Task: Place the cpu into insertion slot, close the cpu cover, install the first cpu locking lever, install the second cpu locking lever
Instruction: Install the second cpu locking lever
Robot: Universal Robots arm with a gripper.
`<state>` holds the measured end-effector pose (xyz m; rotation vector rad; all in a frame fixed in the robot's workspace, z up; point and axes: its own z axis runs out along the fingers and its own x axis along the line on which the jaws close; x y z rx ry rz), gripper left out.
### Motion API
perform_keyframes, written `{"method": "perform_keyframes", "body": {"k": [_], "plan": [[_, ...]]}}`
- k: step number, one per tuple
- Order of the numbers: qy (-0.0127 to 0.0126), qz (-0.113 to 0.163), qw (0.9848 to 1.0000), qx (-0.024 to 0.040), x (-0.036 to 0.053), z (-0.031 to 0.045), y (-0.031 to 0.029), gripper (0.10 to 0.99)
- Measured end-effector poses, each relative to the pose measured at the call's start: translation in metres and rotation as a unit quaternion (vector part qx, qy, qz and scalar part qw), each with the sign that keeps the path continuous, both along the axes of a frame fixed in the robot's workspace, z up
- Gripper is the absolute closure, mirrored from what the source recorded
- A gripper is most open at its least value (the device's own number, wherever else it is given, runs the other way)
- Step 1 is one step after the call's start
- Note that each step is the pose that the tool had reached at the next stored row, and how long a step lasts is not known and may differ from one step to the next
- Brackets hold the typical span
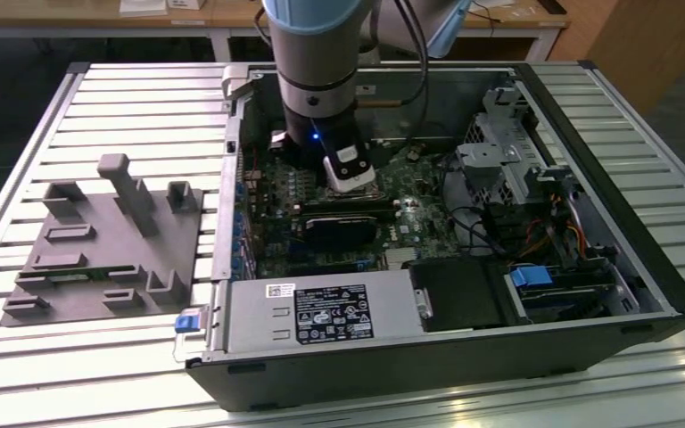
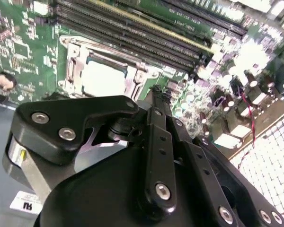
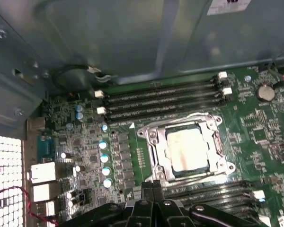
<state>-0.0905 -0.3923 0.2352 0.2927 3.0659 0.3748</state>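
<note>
- Currently the gripper (image 3: 153, 185) hangs inside the open PC case (image 1: 628, 178), low over the motherboard (image 3: 270, 127), just off the socket's edge.
- Fingers (image 2: 157, 97) are pressed together, nothing between them, in both wrist views.
- The cpu (image 3: 186, 149) already sits in the insertion slot (image 3: 157, 166); its dull silver lid shows through the window.
- The cpu cover (image 3: 213, 139) looks folded flat over the chip, its frame lying around the lid, so the first two steps read as done.
- Locking levers: can't confirm either one is latched. Thin wire rails run along the frame, but their hooks are too small to tell.
- Judgement: step in hand is the first locking lever. Closed fingertips suit pushing a lever, not picking.
- In the first wrist view the tips sit at about 7 o'clock of the socket, near its corner.
- Next move calls for a precise push down and sideways under the retaining tab, without skidding onto the RAM slots (image 3: 161, 97).
</note>
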Motion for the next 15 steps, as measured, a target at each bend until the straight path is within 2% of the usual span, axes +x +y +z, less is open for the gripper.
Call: {"method": "perform_keyframes", "body": {"k": [2, 3, 7, 15], "plan": [[0.0000, -0.003, 1.0000, -0.0061, 0.0019, 0.0000, 0.0000, 0.984], [0.0000, -0.004, 1.0000, -0.0066, 0.0037, 0.0000, 0.0000, 0.984], [0.0000, -0.004, 1.0000, -0.0066, 0.0144, -0.0001, 0.0000, 0.984], [0.0003, -0.004, 1.0000, -0.0067, 0.0420, -0.0002, 0.0000, 0.984]]}}
